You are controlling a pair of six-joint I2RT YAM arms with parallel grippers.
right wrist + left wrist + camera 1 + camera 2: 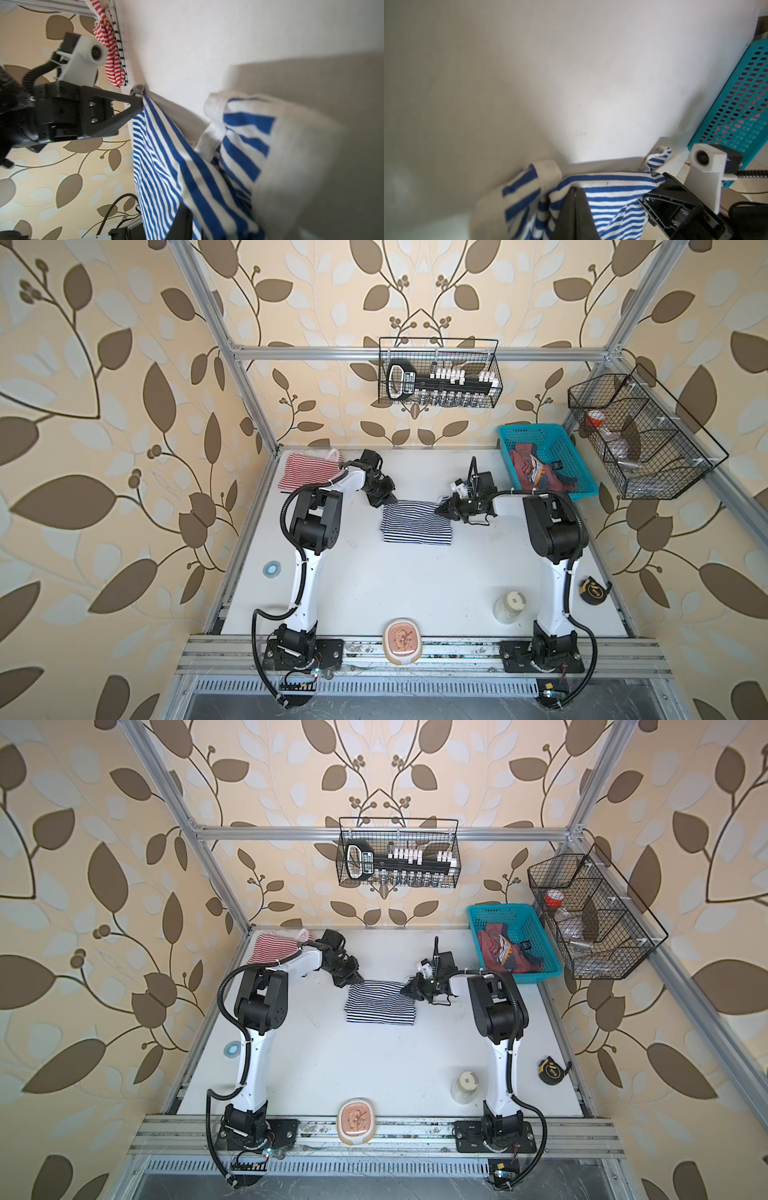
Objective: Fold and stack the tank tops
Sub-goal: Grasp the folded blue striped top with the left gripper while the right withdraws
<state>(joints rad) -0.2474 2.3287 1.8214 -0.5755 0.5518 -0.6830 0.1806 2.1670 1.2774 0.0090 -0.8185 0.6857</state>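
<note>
The red-and-white striped tank top (305,472) lay at the far left corner of the table (415,585). The left gripper (388,499) had its fingers clenched on the far left corner of the navy-and-white striped tank top (415,524), which was spread mid-table. The right gripper (441,509) met that top's far right corner, but whether its fingers (670,182) pinched the cloth could not be told. The dusty red tank top (525,466) sat crumpled in the teal basket (525,429).
</note>
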